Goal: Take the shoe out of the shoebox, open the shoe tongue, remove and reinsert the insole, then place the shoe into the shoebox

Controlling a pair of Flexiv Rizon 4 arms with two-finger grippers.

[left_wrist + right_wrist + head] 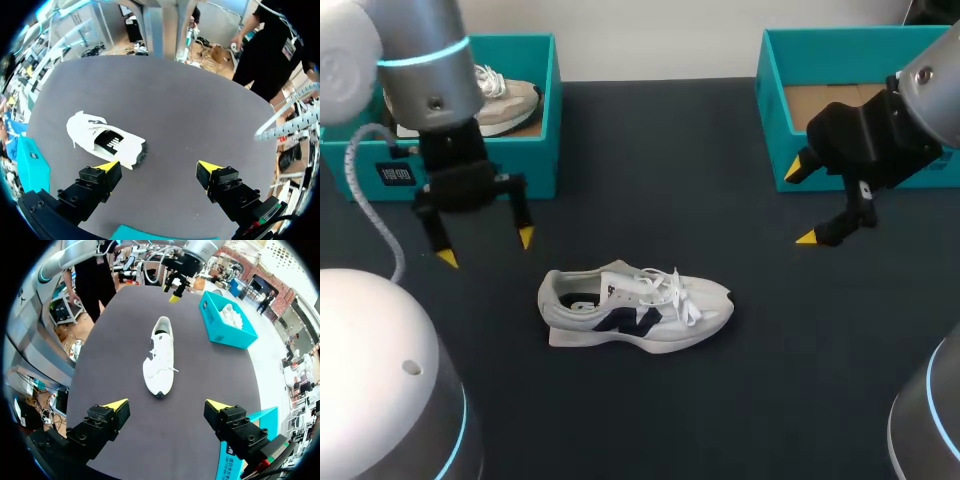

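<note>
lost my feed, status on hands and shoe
Left hand open, empty. Right hand open, empty. Shoe on table between them, neither touching it. Nothing in the way.

the dark worktop [660,170] shows bare on every side of the white lace-up sneaker [635,310]. the left hand [486,248], fingers spread, hangs near its heel. the right hand [802,203], also spread, is well off its toe. the teal box with a shoe [532,172] walls the far left corner, and the open teal box [772,120] walls the far right.
</note>
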